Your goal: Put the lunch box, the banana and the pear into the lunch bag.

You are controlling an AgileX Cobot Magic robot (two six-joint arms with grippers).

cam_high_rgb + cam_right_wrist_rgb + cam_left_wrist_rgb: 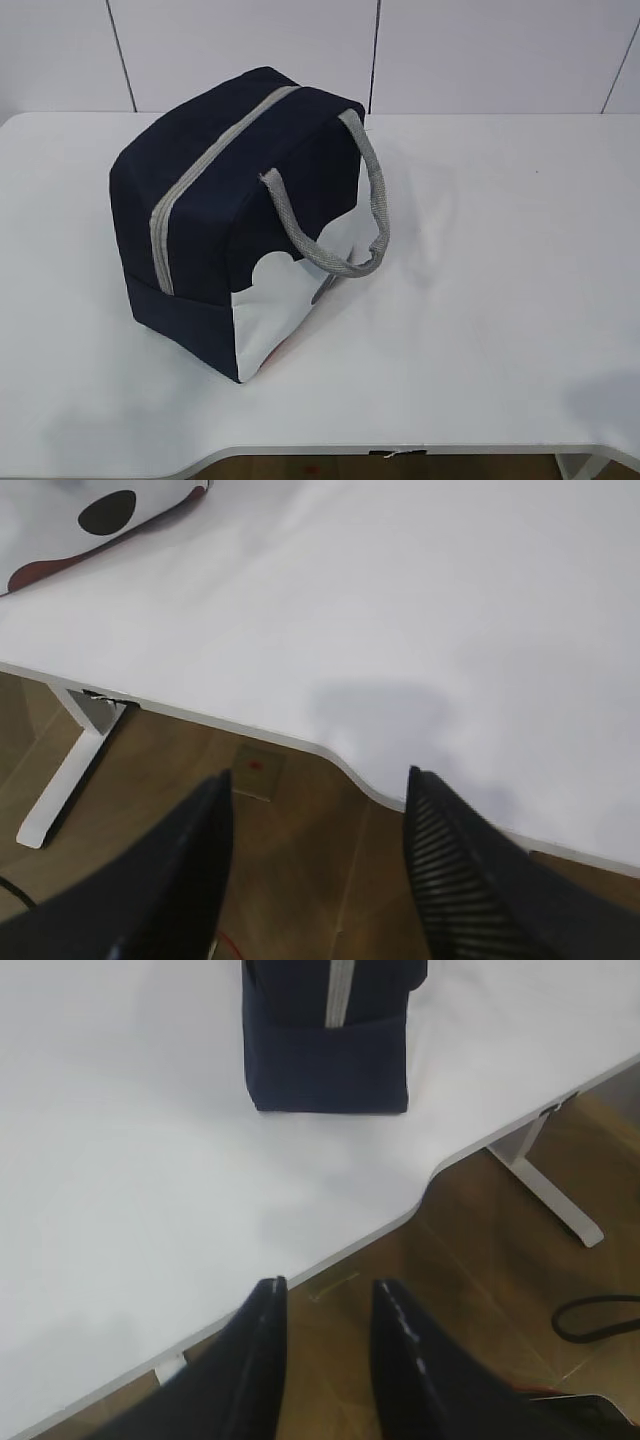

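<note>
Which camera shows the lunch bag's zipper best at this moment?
The exterior view: the grey zipper runs shut along the whole top of the lunch bag and down its near end. The left wrist view catches only its lower stretch on the bag's end panel. The right wrist view shows only a corner of the white patterned panel, no zipper.

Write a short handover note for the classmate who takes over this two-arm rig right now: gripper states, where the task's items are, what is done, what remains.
Left gripper: open, empty, hanging over the near table edge.
Right gripper: open, empty, also at the near edge.
The boxy navy-blue fabric lunch bag with white lower panel stands on the white table; its grey zipper looks closed.
Lunch box, banana and pear: not visible in any view; whether they are already inside cannot be told.
Left to do: check the bag's contents, locate any missing items.
</note>
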